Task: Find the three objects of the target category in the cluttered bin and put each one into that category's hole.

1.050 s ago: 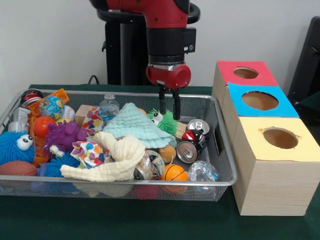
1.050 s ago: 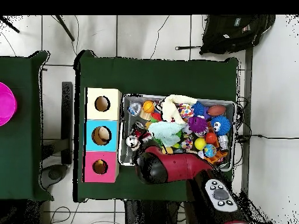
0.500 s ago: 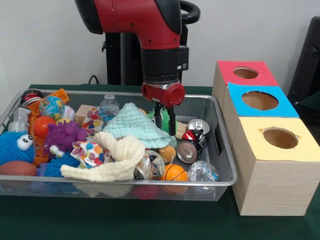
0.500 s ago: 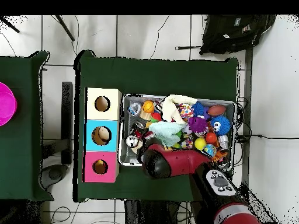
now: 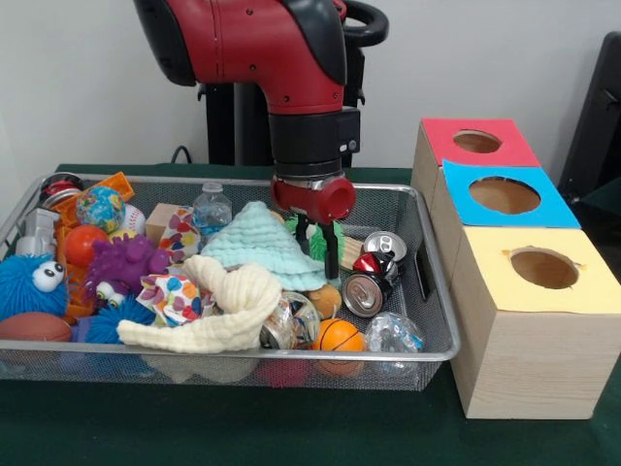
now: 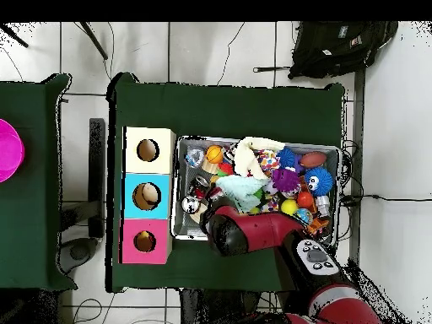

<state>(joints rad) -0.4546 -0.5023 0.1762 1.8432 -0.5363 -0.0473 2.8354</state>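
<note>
The green tabletop (image 5: pixel 291 427) carries a wire mesh bin (image 5: pixel 427 320) and, beside it, a row of three wooden boxes, each with a round hole in its top: red (image 5: pixel 475 142), blue (image 5: pixel 505 195) and yellow (image 5: pixel 544 268). The red and black arm (image 5: pixel 262 49) comes down over the bin's right part. Its end effector (image 5: pixel 317 243) hangs with its two fingers almost fully open and holding nothing, the tips just beside a mint green cloth (image 5: pixel 260 248) and in front of a green spiky toy (image 5: pixel 320 238). Near the tips, toward the boxes, three crushed cans (image 5: pixel 374 272) lie together. A cream cloth (image 5: pixel 218 311) drapes across the front, with an orange ball (image 5: pixel 339 336) next to it.
</note>
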